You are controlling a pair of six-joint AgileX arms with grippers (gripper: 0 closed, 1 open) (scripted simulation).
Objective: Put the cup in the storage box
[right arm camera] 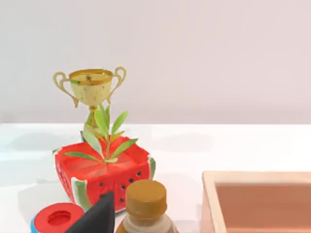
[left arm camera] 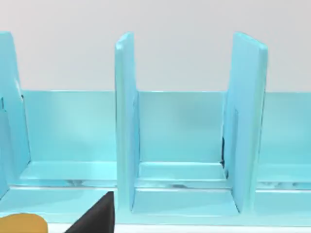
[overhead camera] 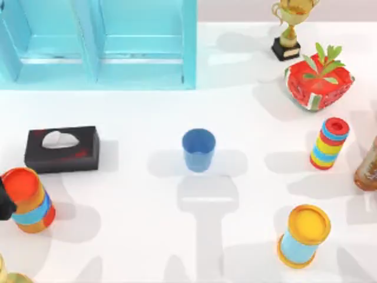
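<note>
The cup (overhead camera: 198,150) is small, plain blue and tapered, and it stands upright with its mouth up near the middle of the table. The storage box (overhead camera: 188,47) is a large turquoise box with thick walls at the back left. The left wrist view faces its dividers (left arm camera: 125,121) and compartments from close by. A black part of my left gripper (left arm camera: 95,216) shows low in that view. A black part of my right gripper (right arm camera: 97,217) shows in the right wrist view, near the right side's objects. Both grippers are far from the cup.
A black tissue box (overhead camera: 62,148) lies left of the cup. Striped canisters stand at the left (overhead camera: 28,199), right (overhead camera: 328,143) and front right (overhead camera: 303,234). A watermelon planter (overhead camera: 318,81), a trophy (overhead camera: 288,29) and a brown bottle (overhead camera: 368,168) crowd the right. A pinkish tray (right arm camera: 257,201) sits beyond the bottle.
</note>
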